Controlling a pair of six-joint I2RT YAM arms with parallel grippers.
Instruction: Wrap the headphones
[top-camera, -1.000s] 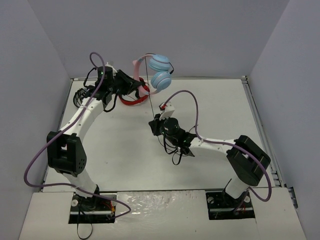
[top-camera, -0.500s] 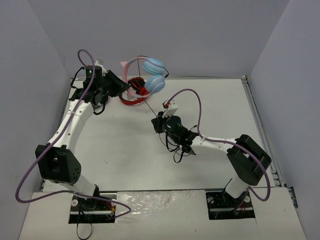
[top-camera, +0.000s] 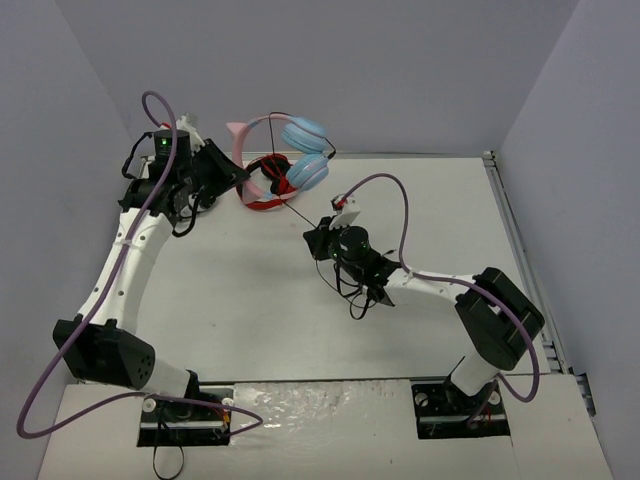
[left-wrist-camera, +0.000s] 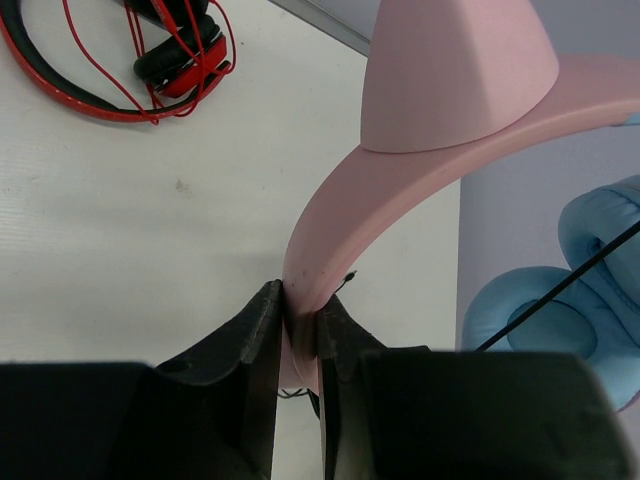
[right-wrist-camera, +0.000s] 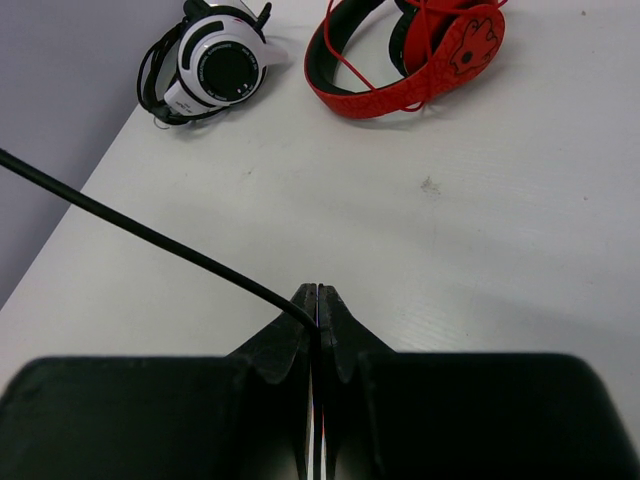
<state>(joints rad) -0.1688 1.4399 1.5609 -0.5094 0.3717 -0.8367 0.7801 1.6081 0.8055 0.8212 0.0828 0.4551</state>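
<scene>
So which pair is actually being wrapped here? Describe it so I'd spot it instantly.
Look at the far edge of the table, where the left gripper holds one pair off the surface. Those are the headphones: pink cat-eared headband, light blue cups, thin black cable running to the right gripper, unlike the red-and-black pair and black-and-white pair lying flat.

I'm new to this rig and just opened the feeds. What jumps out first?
The pink cat-eared headphones hang above the far edge of the table, headband pinched by the left gripper. Their black cable runs taut to the shut right gripper; red-and-black headphones lie below.
</scene>
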